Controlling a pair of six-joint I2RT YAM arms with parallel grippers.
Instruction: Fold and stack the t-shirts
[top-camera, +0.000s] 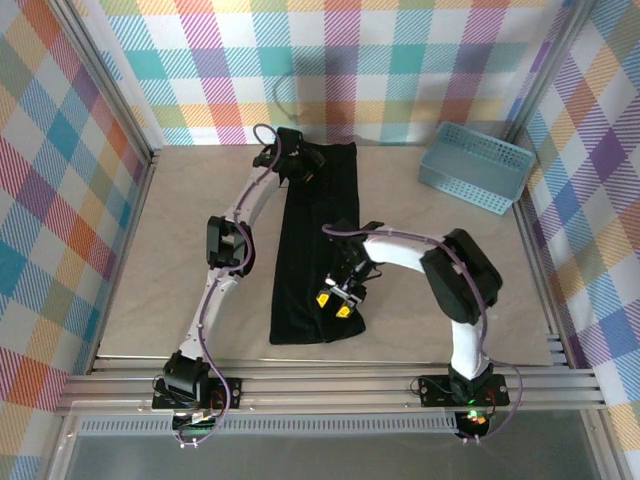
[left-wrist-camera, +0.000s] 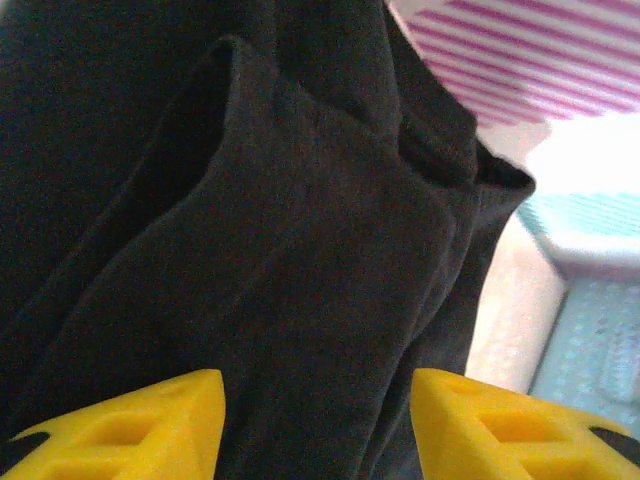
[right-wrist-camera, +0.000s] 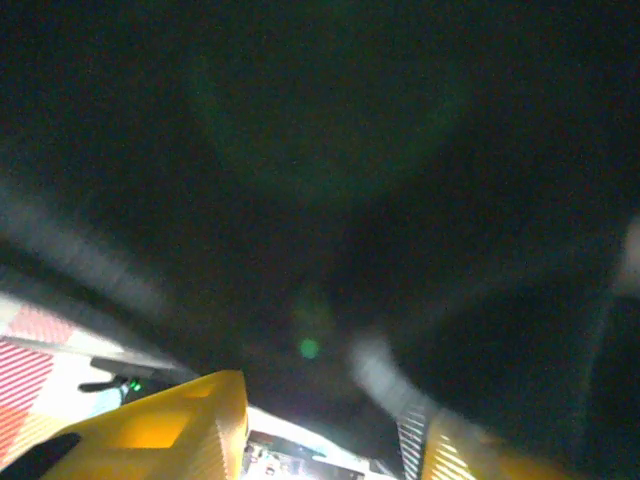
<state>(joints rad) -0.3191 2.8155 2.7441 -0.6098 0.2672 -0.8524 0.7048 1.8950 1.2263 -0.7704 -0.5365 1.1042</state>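
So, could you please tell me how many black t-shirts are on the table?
1. The black t-shirt lies as a long folded strip down the middle of the table, running from far side to near; its layers could hide another.

T-shirt (top-camera: 315, 250): black cloth, matt and soft, with shallow creases and folded ridges, no sheen. Basket (top-camera: 465, 190) at 2 o'clock: light blue plastic, open mesh walls, slight gloss. Tabletop (top-camera: 150, 280): beige, matt, faintly grained covering. Fingers (left-wrist-camera: 140, 420), left arm: yellow plastic, smooth, dull satin. Frame rails (top-camera: 330, 385) at 6 o'clock: silver metal, brushed look. Walls (top-camera: 380, 60): plaid print, matt.
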